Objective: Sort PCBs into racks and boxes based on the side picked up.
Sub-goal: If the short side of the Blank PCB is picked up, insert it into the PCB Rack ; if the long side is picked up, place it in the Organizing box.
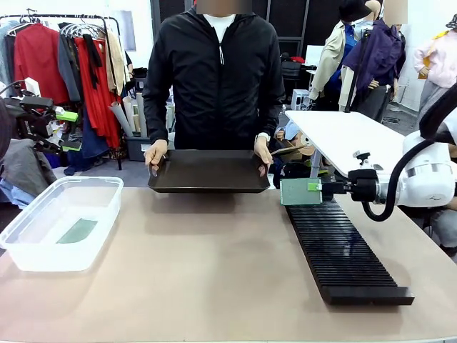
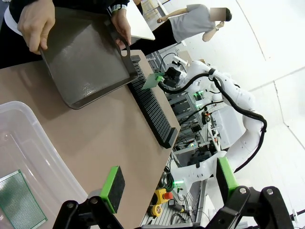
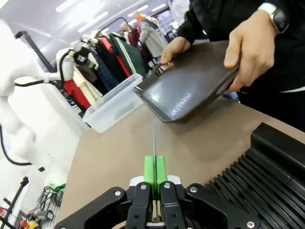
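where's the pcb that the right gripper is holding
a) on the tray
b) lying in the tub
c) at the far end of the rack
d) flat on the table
c: the right gripper is shut on the pcb, holding it upright on edge at the far end of the rack.

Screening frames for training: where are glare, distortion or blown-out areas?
Front view: sharp, evenly lit. Left wrist view: wide-angle tilt, background washed out white. Right wrist view: glossy sheen on the black tray; the PCB is edge-on, a thin line.
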`<state>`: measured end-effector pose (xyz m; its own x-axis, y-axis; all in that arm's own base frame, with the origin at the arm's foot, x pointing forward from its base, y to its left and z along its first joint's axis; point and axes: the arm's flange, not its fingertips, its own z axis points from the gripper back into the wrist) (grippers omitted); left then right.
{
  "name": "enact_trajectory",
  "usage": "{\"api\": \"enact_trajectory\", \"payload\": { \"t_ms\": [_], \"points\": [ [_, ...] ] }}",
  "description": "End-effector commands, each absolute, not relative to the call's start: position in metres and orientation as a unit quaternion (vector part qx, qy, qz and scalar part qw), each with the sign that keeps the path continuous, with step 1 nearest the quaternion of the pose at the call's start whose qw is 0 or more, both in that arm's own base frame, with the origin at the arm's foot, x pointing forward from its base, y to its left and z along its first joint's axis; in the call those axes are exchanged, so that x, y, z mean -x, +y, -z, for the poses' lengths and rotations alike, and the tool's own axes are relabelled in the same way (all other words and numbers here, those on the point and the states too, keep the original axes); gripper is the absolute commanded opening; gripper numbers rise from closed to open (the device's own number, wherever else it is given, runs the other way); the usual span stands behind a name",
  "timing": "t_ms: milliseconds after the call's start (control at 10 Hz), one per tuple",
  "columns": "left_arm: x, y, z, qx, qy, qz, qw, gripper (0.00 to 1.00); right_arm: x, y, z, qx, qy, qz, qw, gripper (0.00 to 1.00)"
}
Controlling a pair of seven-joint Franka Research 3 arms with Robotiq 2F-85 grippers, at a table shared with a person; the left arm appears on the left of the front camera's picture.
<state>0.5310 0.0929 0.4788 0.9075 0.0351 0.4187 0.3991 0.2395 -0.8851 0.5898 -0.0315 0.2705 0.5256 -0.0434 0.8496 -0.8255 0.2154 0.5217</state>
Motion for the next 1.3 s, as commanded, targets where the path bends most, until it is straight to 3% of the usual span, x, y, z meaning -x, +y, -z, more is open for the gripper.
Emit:
{"api": "enact_trajectory", "payload": {
  "t_ms": [0,400,1200],
  "points": [
    [-0.53,0.093,-0.48,0.606,-0.185,0.121,0.764,1.0,-0.599,-0.051,-0.264,-0.583,-0.395,-0.346,0.62,0.0],
    [-0.53,0.093,-0.48,0.606,-0.185,0.121,0.764,1.0,-0.613,-0.068,-0.252,-0.579,-0.372,-0.409,0.6,0.0],
    [-0.53,0.093,-0.48,0.606,-0.185,0.121,0.764,1.0,-0.586,-0.078,-0.229,-0.515,-0.45,-0.341,0.645,0.0]
  ]
}}
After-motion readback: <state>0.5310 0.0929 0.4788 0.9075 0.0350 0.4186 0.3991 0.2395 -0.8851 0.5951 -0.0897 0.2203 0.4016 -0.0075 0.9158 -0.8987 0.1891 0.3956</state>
